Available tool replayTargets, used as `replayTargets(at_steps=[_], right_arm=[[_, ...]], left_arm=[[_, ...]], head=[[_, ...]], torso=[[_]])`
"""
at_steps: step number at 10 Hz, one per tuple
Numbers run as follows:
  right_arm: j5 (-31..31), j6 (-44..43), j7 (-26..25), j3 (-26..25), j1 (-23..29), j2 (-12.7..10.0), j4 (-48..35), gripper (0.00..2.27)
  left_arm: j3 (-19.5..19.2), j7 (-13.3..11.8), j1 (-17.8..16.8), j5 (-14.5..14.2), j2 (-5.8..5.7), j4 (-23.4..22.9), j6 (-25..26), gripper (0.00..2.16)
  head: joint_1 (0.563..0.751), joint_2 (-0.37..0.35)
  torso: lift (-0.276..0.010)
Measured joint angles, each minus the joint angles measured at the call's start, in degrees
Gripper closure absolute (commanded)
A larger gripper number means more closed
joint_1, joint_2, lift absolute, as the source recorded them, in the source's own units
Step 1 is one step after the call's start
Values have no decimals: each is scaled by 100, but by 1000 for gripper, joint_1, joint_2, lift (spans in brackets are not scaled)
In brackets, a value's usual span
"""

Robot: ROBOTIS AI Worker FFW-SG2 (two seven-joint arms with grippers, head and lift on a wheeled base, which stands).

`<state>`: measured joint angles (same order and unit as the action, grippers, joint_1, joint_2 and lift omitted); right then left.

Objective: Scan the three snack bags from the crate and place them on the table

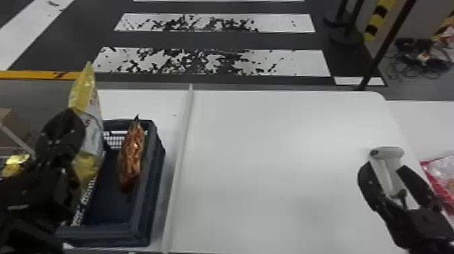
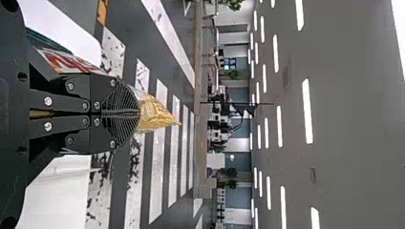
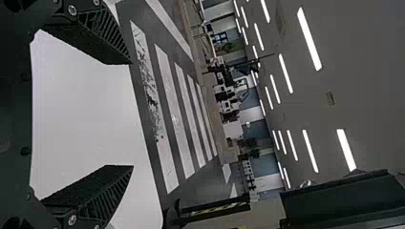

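Upright at the left side of the dark blue crate (image 1: 156, 148) is a yellow-and-white snack bag (image 1: 93, 135), with my left gripper (image 1: 72, 113) shut on it. In the left wrist view, the bag's golden end (image 2: 156, 115) sticks out past my left gripper (image 2: 140, 113). An orange-brown snack bag (image 1: 132, 152) stands inside the crate. At the table's right side, my open right gripper (image 1: 384, 167) has its fingers on either side of the white scanner (image 1: 388, 172); whether they touch it I cannot tell. The right wrist view shows my right gripper (image 3: 131, 114) with its fingers wide apart.
A raised strip (image 1: 182, 145) runs across the white table (image 1: 270, 152), right of the crate. A red-and-white bag (image 1: 442, 175) lies at the far right edge. Left of the crate is something golden (image 1: 15, 163). A dark pole (image 1: 385, 47) stands behind the table.
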<state>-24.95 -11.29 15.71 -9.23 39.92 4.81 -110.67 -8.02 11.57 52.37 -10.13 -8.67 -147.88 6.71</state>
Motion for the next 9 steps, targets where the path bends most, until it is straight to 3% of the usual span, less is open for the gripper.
replayTargets(at_steps=[4,7,9], right_arm=[[-14,0,-7,-61,83,-45,-128,113],[-106,-40,-7,-180,179,-84,-208,113],[-124,-53,-7,-216,200,-95,-216,113]], left_arm=[[316,-478,-3,-59,5,-409,-185,2148],[936,-791,-2,-57,11,-730,-107,2148],[1512,-1175,-79,-47,106,-806,231,2148]], head=[[695,-55],[695,-165],[695,-253]], torso=[[-62],[-62],[-62]])
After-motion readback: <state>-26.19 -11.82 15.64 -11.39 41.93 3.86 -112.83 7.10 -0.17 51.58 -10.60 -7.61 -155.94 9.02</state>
